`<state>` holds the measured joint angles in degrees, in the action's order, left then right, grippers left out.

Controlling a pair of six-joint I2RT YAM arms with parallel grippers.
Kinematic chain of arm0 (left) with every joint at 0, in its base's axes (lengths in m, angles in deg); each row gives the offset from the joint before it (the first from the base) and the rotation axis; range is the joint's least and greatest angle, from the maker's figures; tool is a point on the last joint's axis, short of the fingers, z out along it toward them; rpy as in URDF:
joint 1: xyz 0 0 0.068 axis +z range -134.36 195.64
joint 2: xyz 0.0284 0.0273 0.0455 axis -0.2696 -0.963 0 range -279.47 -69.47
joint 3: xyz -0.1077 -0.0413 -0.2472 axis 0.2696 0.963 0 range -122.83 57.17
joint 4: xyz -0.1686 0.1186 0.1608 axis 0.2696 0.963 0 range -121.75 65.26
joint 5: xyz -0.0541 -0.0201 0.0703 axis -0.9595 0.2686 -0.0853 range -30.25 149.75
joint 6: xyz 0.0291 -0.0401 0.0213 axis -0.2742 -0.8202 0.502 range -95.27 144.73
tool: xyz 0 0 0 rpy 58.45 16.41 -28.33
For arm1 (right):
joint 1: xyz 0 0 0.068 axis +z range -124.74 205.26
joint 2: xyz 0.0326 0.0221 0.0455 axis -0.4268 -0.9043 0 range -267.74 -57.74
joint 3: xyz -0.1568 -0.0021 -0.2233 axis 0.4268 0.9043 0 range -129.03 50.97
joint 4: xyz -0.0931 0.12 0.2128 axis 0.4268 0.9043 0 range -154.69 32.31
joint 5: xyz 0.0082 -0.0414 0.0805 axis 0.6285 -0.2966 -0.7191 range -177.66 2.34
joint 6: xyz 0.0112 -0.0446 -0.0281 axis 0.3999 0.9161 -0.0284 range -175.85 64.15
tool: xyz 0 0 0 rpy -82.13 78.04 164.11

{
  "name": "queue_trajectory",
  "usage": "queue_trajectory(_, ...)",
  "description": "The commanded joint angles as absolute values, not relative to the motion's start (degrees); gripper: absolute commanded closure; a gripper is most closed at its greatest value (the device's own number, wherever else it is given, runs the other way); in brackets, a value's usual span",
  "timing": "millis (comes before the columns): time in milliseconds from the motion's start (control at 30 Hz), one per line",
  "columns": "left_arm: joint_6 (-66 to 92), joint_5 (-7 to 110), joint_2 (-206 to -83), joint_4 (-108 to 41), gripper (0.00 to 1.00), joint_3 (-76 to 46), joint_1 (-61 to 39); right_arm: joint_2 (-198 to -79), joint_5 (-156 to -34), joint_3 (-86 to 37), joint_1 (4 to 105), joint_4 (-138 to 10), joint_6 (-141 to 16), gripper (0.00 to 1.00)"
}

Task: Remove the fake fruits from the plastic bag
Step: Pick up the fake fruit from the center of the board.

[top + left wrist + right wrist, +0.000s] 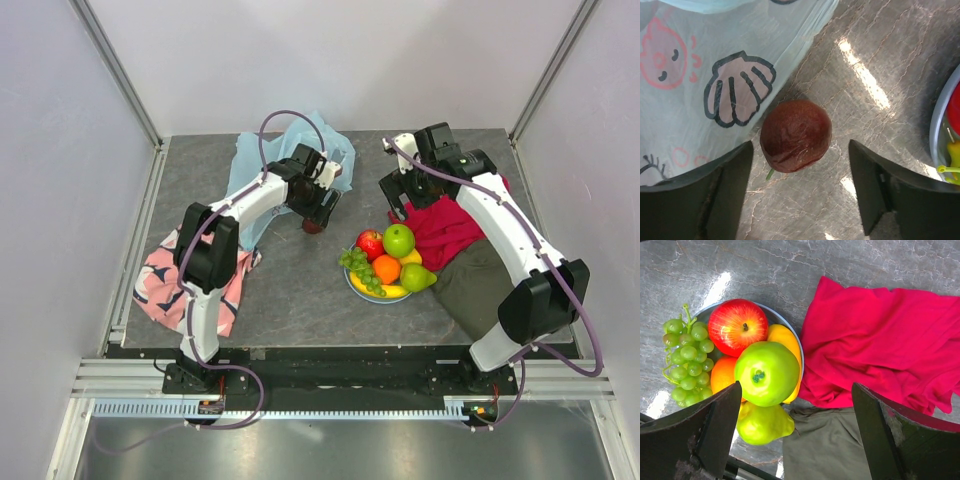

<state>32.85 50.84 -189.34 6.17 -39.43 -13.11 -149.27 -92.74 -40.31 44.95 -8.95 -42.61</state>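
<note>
The dark plum [796, 136] is seen on the table [880, 60] just beside the plastic bag [715, 60], straddled by the left gripper [800, 150] with jaws spread, presumably for transfer to the plate [777, 316], where the other fruits [766, 372] are piled under the open, empty right gripper [796, 386].

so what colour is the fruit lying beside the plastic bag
Dark reddish-brown, a plum; it shows best in the left wrist view.
</note>
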Motion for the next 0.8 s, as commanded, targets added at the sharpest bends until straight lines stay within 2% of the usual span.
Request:
queue_trajectory(0, 34.4, 52.8, -190.1, 7.9, 0.21, -42.9, -13.6, -148.2, -94.7, -40.3, 44.3, -10.5, -43.5, 0.02)
queue_trajectory(267, 35.4, 51.4, -191.2, 12.6, 0.29, -44.5, -14.2, -148.1, -95.8, -39.9, 43.8, -10.6, -44.1, 0.02)
queue_trajectory(633, 36.4, 54.0, -193.6, 16.1, 0.32, -47.9, -14.7, -147.8, -95.7, -40.0, 43.5, -10.8, -44.2, 0.02)
queue_trajectory(733, 36.2, 56.1, -194.6, 17.8, 0.28, -49.8, -15.0, -147.9, -95.7, -40.2, 43.5, -10.9, -44.3, 0.02)
queue_trajectory(767, 36.2, 56.1, -195.0, 18.2, 0.30, -50.2, -15.0, -147.9, -95.7, -40.3, 43.5, -10.9, -44.3, 0.02)
